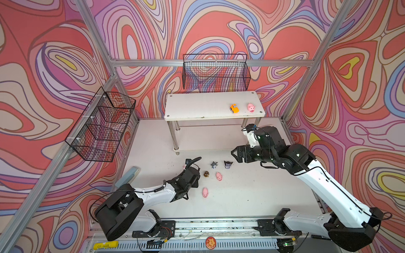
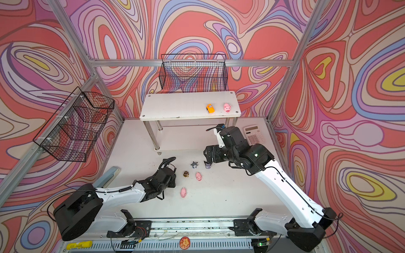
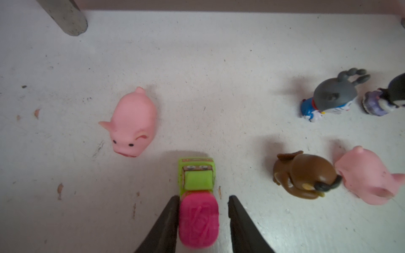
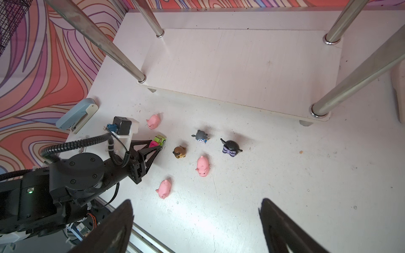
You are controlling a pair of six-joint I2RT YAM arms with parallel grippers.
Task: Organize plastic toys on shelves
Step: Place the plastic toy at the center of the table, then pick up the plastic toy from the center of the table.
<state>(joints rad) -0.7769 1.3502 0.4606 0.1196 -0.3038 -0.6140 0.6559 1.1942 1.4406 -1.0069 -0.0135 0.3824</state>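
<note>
Pickup time: left gripper (image 3: 203,197) straddles the pink-green car (image 3: 198,181) on the tabletop (image 3: 219,87), fingers (image 3: 166,223) parted and not yet clamped, right gripper (image 4: 196,200) hangs spread wide and empty, so next, I reckon, a squeeze, then a lift to the shelves (image 1: 197,105).

White shelves (image 1: 203,105), pink pig (image 3: 131,124), pink-green car (image 3: 198,197), orange car (image 1: 234,108), swirl-patterned walls (image 1: 54,54)

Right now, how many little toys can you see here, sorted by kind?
Pink pigs: 4
Cars: 2, the orange car and the pink-green car
Figurines: 3, the brown figurine, the grey figurine, the dark horned figurine
Total: 9 toys
</note>
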